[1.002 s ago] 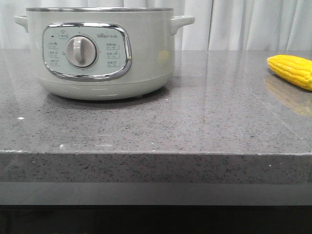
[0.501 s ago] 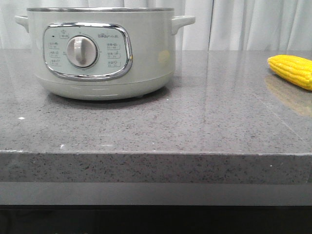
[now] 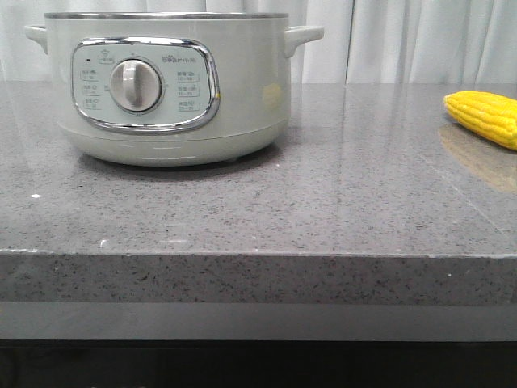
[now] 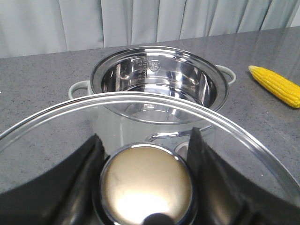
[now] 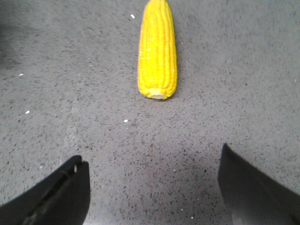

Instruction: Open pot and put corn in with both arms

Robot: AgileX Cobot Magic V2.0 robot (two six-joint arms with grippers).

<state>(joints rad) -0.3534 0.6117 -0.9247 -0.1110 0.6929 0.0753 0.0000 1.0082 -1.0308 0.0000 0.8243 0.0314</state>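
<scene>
Front view: the pot (image 3: 166,85) is being seen standing on the grey speckled countertop (image 3: 323,210), at the left, with its control panel (image 3: 145,85) and round dial (image 3: 135,86) turned to the camera. No lid is being carried on its steel rim. The corn (image 3: 485,117) is being seen lying on its side at the far right of the countertop, well apart from the pot and partly cut off by the frame edge. White curtains (image 3: 404,40) are being shown behind.

Left wrist view: a glass lid (image 4: 225,136) is being held by its metal knob (image 4: 146,185), which is being clamped between the two dark fingers of the left gripper (image 4: 146,183). Through and beyond the glass, the open pot and its shiny steel inner bowl (image 4: 157,86) are being seen, with the corn off to one side.

Right wrist view: the right gripper (image 5: 152,190) is being held wide open over bare countertop, with nothing between its fingers. The corn is lying just ahead of it, blunt end toward the fingers, untouched.
</scene>
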